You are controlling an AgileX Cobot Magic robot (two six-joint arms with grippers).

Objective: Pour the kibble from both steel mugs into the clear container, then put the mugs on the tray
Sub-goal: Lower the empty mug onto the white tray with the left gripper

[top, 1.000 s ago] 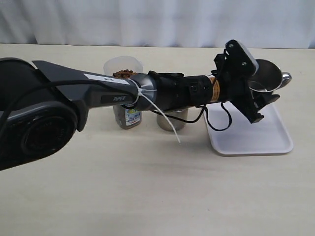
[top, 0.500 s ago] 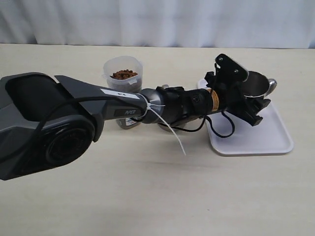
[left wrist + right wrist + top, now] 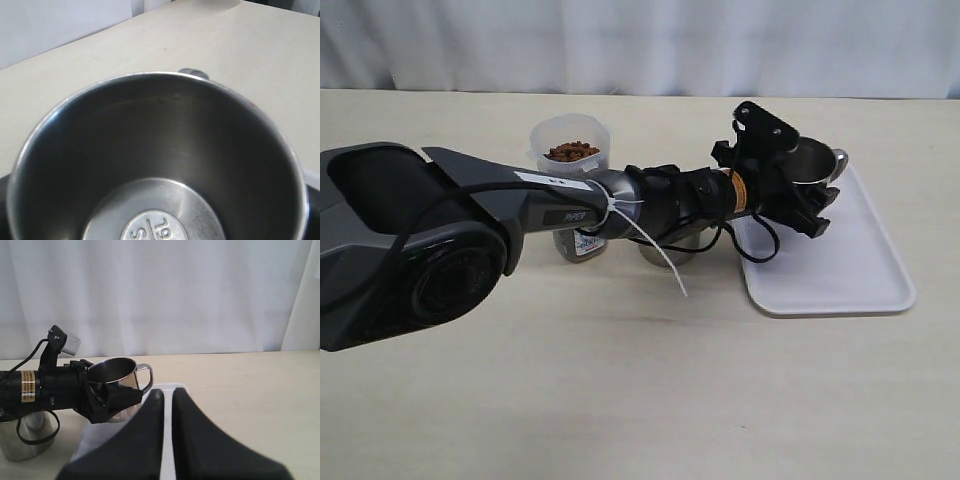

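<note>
My left gripper reaches across the table and is shut on a steel mug, held upright over the far left corner of the white tray. I cannot tell whether the mug touches the tray. The left wrist view looks into this mug, and it is empty. The second steel mug stands on the table, half hidden under the arm. The clear container holds kibble near its rim. My right gripper is shut on nothing and faces the held mug.
The left arm's big dark base fills the left foreground of the exterior view. A cable and a white zip tie hang from the arm. White curtain runs along the table's far edge.
The left gripper has carried the mug down and to the left, from high above the tray's far right to its far left corner. The mug went from tilted to upright.
</note>
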